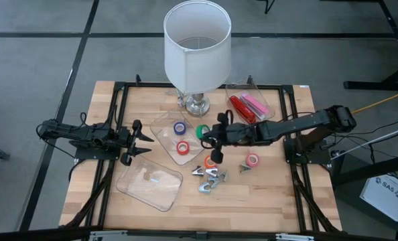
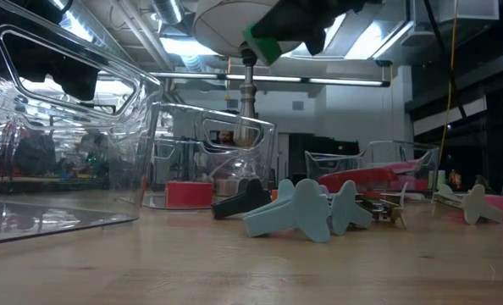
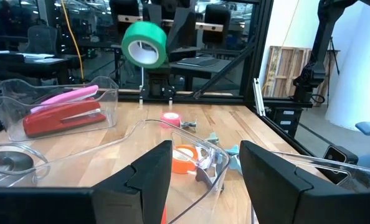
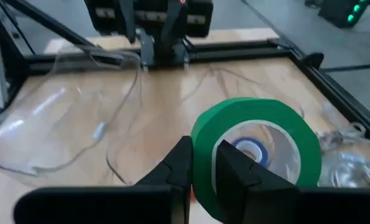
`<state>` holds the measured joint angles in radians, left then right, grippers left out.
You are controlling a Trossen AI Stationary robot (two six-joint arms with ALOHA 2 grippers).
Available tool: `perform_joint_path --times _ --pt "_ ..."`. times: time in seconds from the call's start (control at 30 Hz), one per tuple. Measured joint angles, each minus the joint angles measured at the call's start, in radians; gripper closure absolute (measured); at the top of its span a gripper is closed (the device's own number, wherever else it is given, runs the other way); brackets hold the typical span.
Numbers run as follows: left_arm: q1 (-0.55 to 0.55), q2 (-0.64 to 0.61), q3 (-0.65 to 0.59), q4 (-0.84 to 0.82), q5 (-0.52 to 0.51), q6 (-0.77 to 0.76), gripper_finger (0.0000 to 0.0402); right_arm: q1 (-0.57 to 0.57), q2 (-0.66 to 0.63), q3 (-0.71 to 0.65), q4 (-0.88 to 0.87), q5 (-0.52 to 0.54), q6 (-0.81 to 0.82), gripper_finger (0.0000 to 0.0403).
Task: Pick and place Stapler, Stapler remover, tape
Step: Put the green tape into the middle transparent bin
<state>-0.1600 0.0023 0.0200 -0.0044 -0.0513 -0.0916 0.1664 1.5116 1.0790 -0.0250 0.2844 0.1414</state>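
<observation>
Green tape roll [image 4: 255,158], nearest the right wrist camera, is pinched through its wall by the right gripper [image 4: 202,163] and held in the air over the clear tray [image 1: 160,124] of blue and red rolls. Step in hand: carrying; next, likely lowering into the tray, then letting go. The high and left wrist views show the left gripper [image 1: 147,144] spread, idle beside the tray.

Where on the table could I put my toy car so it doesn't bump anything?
The front right corner of the table, past the grey claw pieces and the pink tape roll, is bare wood. So is the back left corner beside the lamp. The middle is crowded: clear trays, tape rolls and the right gripper holding green tape.
</observation>
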Motion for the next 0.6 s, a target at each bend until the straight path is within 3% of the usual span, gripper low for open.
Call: perform_joint_path --times 0.27,0.6 --pt "0.0 0.0 0.0 0.0 0.0 0.0 0.0217 -0.009 0.02 0.001 0.13 -0.03 -0.061 0.0356" --pt "0.0 0.0 0.0 0.0 0.0 0.0 0.0217 -0.038 0.176 0.047 0.245 -0.169 -0.074 0.0355"
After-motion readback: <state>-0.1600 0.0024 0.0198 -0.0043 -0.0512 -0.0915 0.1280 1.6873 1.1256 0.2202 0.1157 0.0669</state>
